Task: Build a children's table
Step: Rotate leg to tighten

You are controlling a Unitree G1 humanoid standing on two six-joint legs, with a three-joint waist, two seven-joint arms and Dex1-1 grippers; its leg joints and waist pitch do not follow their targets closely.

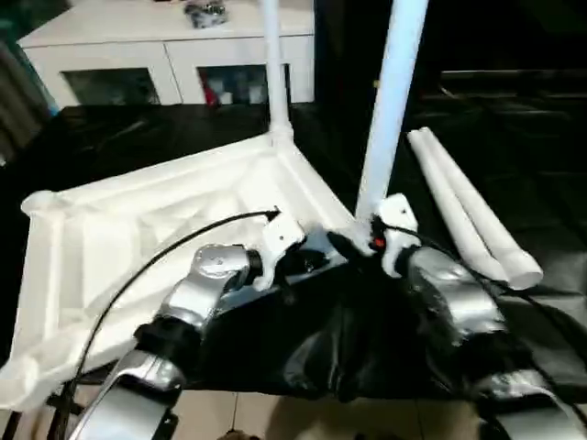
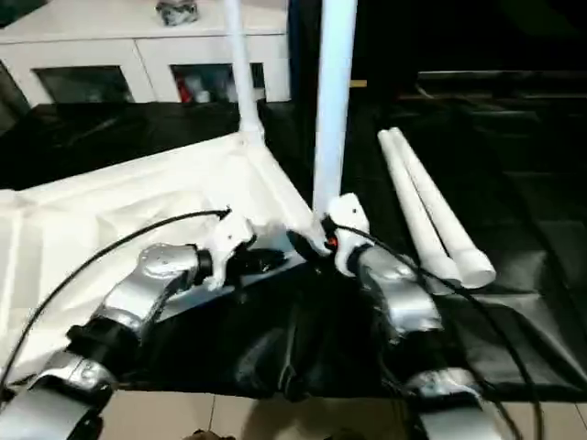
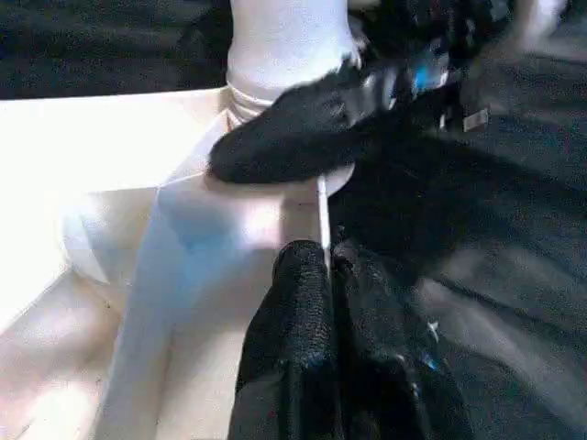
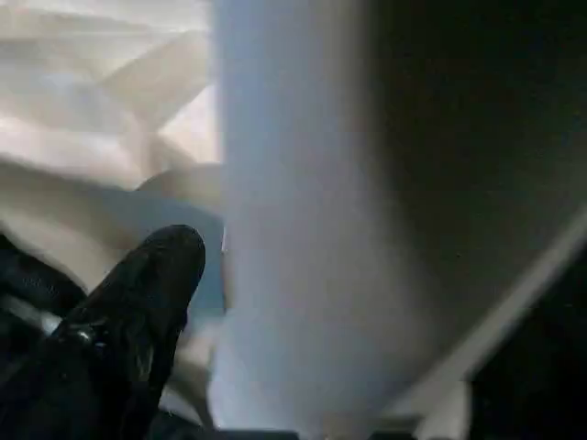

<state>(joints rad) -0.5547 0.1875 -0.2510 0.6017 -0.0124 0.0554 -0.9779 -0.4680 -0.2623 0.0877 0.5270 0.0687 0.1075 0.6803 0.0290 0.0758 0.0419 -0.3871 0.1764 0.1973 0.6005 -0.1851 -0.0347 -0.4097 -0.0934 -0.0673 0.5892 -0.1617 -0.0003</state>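
The white tabletop (image 1: 138, 229) lies upside down on a black cloth, ribbed side up. Two white legs stand upright in its corner sockets, one at the far corner (image 1: 273, 64) and one at the near right corner (image 1: 390, 101). Two more legs (image 1: 468, 220) lie side by side on the cloth to the right. My left gripper (image 3: 323, 252) is shut on the tabletop's thin rim just beside the near right socket. At the base of that near right leg (image 4: 312, 229) sits my right gripper (image 1: 353, 246), open, with one black finger (image 4: 156, 275) beside the tube.
A white cabinet (image 1: 165, 46) with glass doors stands behind the work area, a small object on top. The black cloth (image 1: 385, 348) hangs over the front edge above a tiled floor. A black cable (image 1: 165, 252) arcs over my left forearm.
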